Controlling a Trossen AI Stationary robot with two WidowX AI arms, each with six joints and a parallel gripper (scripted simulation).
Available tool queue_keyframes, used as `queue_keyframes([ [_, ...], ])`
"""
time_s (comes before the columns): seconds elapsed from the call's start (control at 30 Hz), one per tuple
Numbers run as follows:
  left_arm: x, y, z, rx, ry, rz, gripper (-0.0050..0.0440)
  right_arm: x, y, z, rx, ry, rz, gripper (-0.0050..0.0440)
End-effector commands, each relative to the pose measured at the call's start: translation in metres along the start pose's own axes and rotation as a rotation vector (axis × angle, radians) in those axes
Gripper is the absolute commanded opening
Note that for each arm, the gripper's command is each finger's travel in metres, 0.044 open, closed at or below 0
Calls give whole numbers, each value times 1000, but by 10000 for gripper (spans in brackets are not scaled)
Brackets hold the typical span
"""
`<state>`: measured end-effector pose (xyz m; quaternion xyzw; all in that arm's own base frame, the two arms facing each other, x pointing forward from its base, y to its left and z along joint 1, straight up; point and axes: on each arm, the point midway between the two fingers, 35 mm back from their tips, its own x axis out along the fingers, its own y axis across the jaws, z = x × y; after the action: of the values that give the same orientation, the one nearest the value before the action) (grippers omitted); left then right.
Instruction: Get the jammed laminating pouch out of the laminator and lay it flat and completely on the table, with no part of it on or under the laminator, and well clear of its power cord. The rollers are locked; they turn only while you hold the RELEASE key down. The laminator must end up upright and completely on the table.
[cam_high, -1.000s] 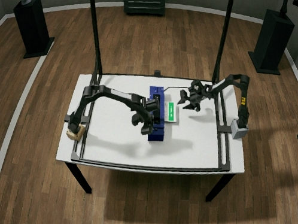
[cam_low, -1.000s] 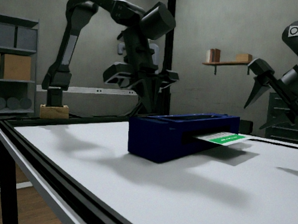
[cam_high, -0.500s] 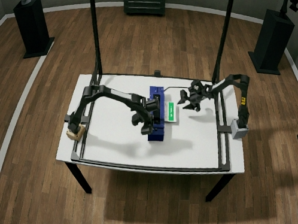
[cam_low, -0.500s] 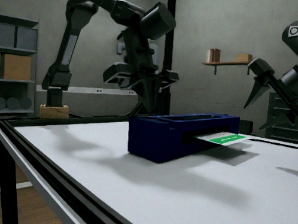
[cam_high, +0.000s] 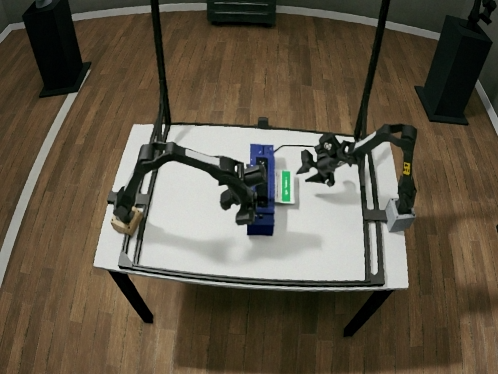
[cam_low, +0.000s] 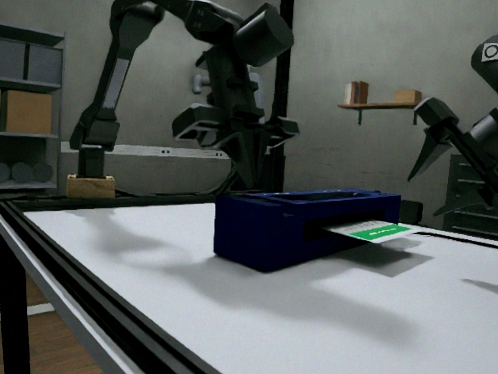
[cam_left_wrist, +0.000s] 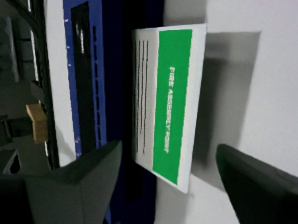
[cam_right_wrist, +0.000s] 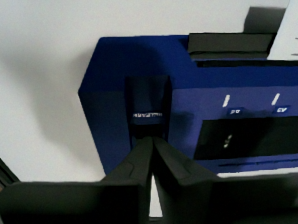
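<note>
Laminator (cam_high: 261, 226) (cam_low: 250, 235) (cam_left_wrist: 112, 75) (cam_right_wrist: 115, 65) hides inner end of pouch (cam_high: 285, 186) (cam_low: 375, 232) (cam_left_wrist: 170, 105) (cam_right_wrist: 288, 46).

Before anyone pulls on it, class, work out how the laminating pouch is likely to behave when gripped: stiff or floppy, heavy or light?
The pouch is probably fairly stiff, since it juts from the laminator above the table without visible sagging. Its thin edge suggests little weight. Its smooth-looking face may be slippery, so a loose pinch could slide.
</note>
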<state>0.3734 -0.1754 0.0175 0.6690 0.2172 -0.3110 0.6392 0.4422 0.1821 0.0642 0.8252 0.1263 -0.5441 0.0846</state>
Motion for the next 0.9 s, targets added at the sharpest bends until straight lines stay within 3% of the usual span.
queue_keyframes([
  [0.0, -1, 0, 0, 0, 1, 4, 273, -11, 0, -8, 1, 32, -3, -50],
  [0.3, -1, 0, 0, 0, 1, 4, 273, -11, 0, -8, 1, 32, -3, -50],
  [0.57, 69, 0, 0, 0, 1, 4, 273, -11, 0, -8, 1, 32, -3, -50],
  [0.87, 69, 0, 0, 0, 1, 4, 273, -11, 0, -8, 1, 32, -3, -50],
])
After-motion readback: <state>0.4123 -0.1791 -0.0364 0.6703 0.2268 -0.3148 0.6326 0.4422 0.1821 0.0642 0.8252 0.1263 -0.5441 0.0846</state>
